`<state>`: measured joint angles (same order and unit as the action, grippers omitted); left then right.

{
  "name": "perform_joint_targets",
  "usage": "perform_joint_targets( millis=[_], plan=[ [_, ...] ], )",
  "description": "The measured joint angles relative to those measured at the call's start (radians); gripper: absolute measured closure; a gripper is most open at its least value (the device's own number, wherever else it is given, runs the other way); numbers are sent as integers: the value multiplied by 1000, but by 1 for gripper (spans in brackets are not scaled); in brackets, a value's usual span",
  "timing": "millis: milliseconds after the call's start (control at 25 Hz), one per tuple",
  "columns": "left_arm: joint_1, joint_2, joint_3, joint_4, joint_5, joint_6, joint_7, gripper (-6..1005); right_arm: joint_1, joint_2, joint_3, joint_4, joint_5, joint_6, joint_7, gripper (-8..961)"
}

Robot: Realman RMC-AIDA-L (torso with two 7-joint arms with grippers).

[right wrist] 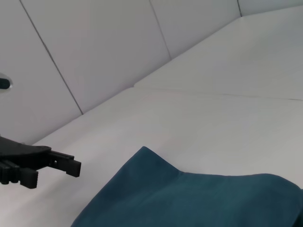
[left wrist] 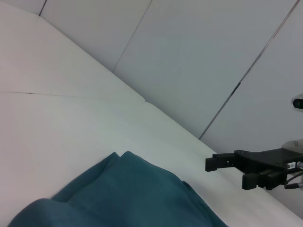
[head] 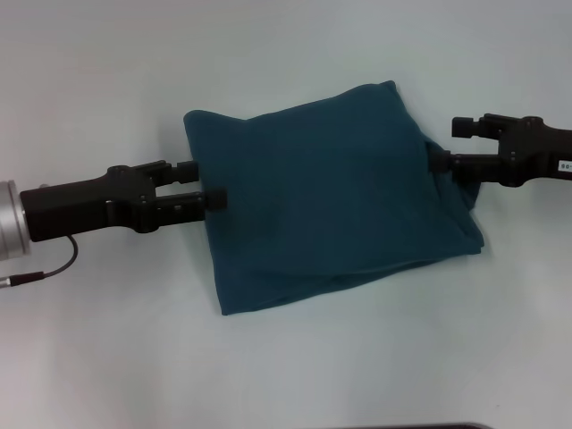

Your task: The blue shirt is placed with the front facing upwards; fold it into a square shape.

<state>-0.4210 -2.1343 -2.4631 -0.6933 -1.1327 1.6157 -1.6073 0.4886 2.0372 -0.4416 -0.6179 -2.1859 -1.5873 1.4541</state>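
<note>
The blue shirt (head: pixel 322 197) lies folded into a rough square in the middle of the white table (head: pixel 286 45), plain side up, with layered edges along its near and right sides. My left gripper (head: pixel 202 181) is open at the shirt's left edge, its fingertips above the cloth. My right gripper (head: pixel 450 144) is open at the shirt's right edge. The left wrist view shows the blue shirt (left wrist: pixel 123 194) with the right gripper (left wrist: pixel 227 172) beyond it. The right wrist view shows the blue shirt (right wrist: pixel 189 198) with the left gripper (right wrist: pixel 52 170) beyond it.
A thin black cable (head: pixel 45 273) hangs from the left arm near the table's left side. White wall panels (left wrist: pixel 213 56) rise behind the table. A dark strip (head: pixel 420 426) shows at the table's near edge.
</note>
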Motion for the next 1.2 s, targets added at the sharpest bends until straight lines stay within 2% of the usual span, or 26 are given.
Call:
perform_joint_targets(
  millis=[1200],
  plan=[
    [-2,1,0,2,0,-7,-4,175,1,3,1,0,2,7,0,38]
  ],
)
